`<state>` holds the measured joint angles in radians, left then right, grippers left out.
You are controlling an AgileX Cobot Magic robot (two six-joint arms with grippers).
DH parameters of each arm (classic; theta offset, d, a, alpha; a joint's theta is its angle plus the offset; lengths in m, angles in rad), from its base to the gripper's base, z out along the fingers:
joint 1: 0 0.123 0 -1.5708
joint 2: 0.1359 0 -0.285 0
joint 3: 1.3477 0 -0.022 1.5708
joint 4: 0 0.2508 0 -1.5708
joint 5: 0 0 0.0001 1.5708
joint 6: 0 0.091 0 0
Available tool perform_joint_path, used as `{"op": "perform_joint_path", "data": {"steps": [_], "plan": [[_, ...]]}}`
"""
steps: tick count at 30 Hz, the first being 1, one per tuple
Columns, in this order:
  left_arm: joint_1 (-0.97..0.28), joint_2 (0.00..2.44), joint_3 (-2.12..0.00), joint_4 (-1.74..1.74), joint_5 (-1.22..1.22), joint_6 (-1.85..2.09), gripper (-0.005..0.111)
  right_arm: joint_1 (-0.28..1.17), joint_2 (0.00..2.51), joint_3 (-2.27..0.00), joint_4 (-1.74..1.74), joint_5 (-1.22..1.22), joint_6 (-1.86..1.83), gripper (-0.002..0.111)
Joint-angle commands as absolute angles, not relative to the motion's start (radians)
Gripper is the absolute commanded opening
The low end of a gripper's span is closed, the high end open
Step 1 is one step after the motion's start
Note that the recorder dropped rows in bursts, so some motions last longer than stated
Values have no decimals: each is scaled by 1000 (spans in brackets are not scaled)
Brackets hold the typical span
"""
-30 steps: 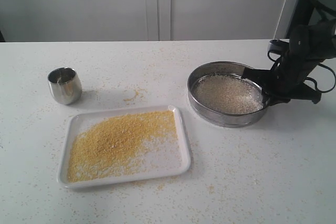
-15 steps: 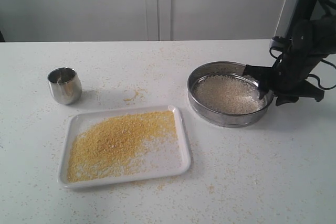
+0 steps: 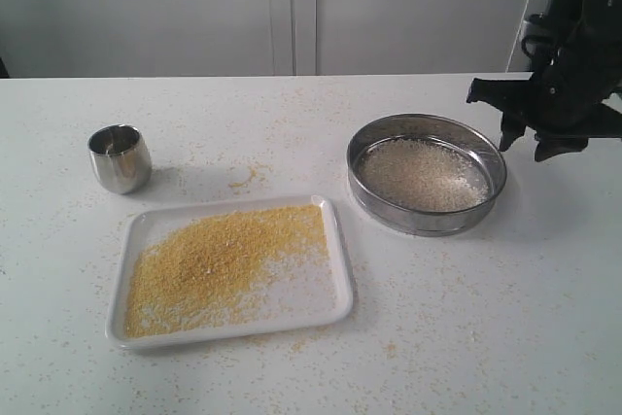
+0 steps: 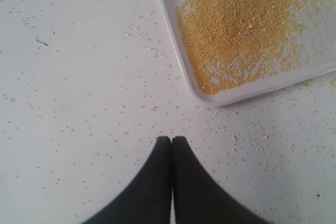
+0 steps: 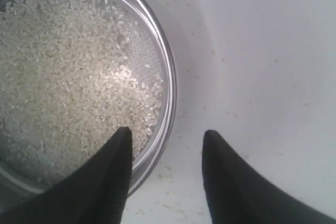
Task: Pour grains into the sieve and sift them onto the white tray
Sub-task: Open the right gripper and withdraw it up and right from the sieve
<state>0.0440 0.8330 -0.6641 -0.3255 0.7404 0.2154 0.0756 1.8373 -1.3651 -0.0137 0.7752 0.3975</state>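
The steel sieve (image 3: 428, 174) rests on the table at the right, with whitish rice-like grains (image 3: 420, 174) on its mesh. Yellow granules (image 3: 222, 259) cover much of the white tray (image 3: 335, 284) at the front left. My right gripper (image 3: 525, 138) hangs open above the sieve's right rim, holding nothing. In the right wrist view the sieve's rim (image 5: 169, 85) lies under the right gripper (image 5: 167, 136), and the whitish grains (image 5: 68, 72) fill the mesh. My left gripper (image 4: 171, 140) is shut and empty over bare table beside a corner of the tray (image 4: 210, 98).
A small shiny steel cup (image 3: 120, 157) stands on the table at the left, behind the tray. Loose yellow granules (image 3: 248, 177) lie scattered over the white tabletop, thickest between cup and sieve. A white wall runs behind the table.
My right gripper let go of the sieve's right rim, opened partway and rose up and to the right. The sieve now sits flat on the table. The left side has not changed.
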Motion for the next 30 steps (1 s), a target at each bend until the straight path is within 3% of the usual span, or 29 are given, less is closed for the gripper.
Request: {"op": "perform_joint_path", "data": {"steps": [1,10,30], "plan": [[47,827,-659,-336,752,214,0,69,1795,-1372,-13,852,329,34],[47,827,-659,-336,752,214,0,69,1747,-1372,12,968,231,1],[47,827,-659,-336,752,214,0,69,1538,-1370,112,1083,154,0]]}}
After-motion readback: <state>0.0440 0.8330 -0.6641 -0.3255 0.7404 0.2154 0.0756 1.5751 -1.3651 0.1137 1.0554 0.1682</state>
